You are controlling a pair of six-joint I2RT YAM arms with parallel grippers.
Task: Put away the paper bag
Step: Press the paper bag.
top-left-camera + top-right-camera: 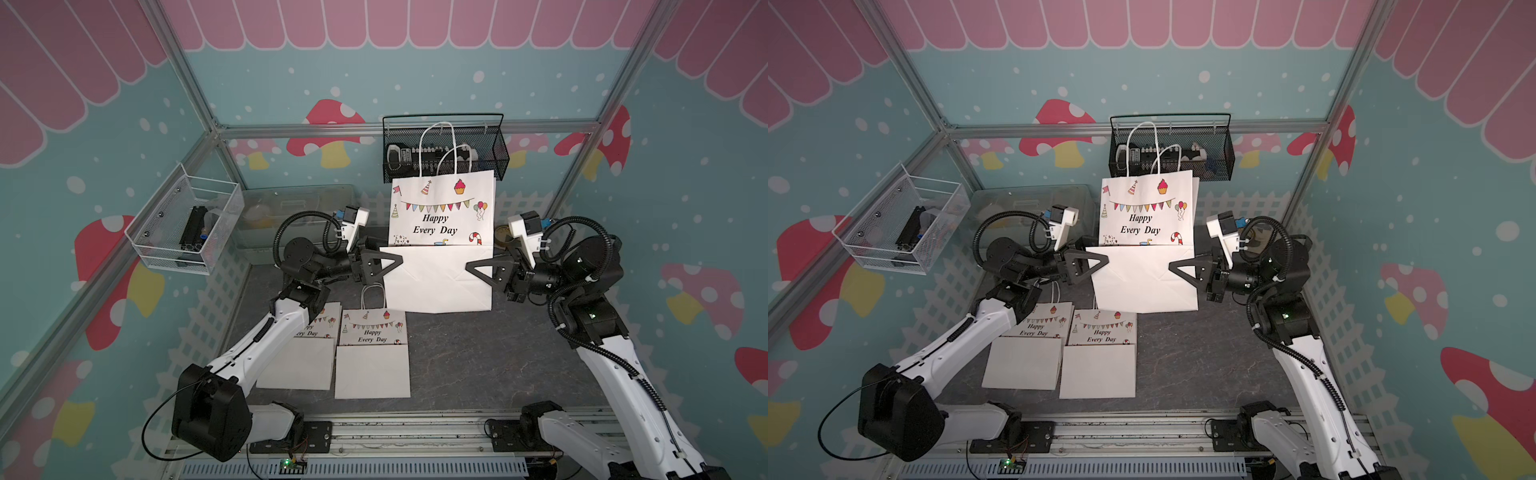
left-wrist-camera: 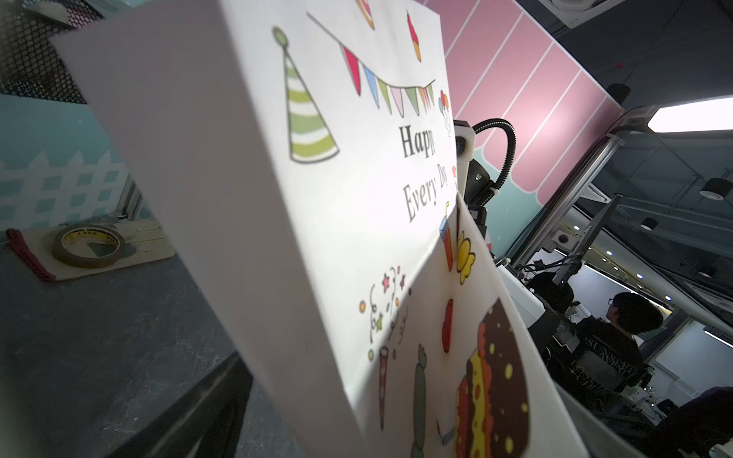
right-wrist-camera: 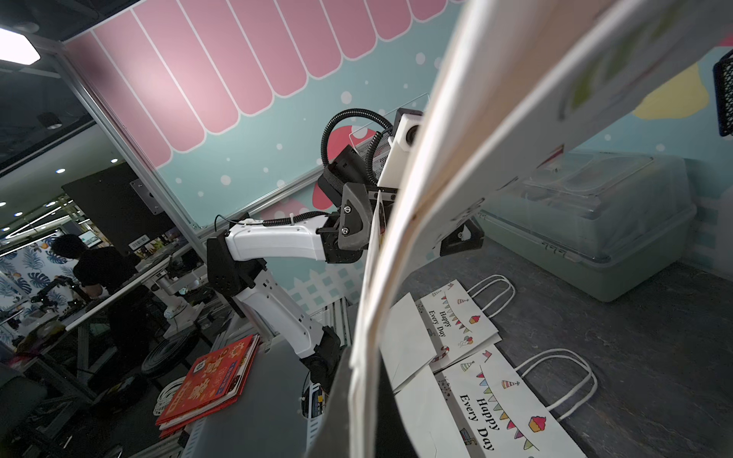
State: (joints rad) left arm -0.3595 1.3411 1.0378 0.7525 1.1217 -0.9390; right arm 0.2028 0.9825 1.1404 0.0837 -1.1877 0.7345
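Comparing the views, the right wrist view alone shows the left gripper's fingers [image 3: 355, 222] standing wide apart, one on each side of the paper bag [image 3: 456, 166] with its edge between them and no pinch visible. In both top views the left gripper [image 1: 395, 262] appears only as a triangle at that edge. The left wrist view alone shows the printing on the inner face of the upturned flap and, past the bag, a roll of tape [image 2: 89, 246] lying on a board. The right gripper [image 1: 471, 266] is closed on the opposite edge of the paper bag [image 1: 440, 216], which it holds clear of the table, just in front of and below the black mesh basket [image 1: 444, 153]. The bag's white cord handles cross the basket's front in both top views. The bag is white and flattened, with its lower part folded up toward the camera. It is printed with "Happy Every Day", bunting, party hats, a cupcake, balloons and a candy cane. The black mesh basket hangs on the back wall and holds dark and white items too small to name. Well apart from it, on the left arm's side, a white wire basket [image 1: 183, 224] holds a black block. Between the two baskets, lower down, sits a translucent lidded bin [image 1: 291, 216] whose contents are blurred. Farther forward of the mesh basket, two flat bags [image 1: 372, 353] lie side by side on the table.
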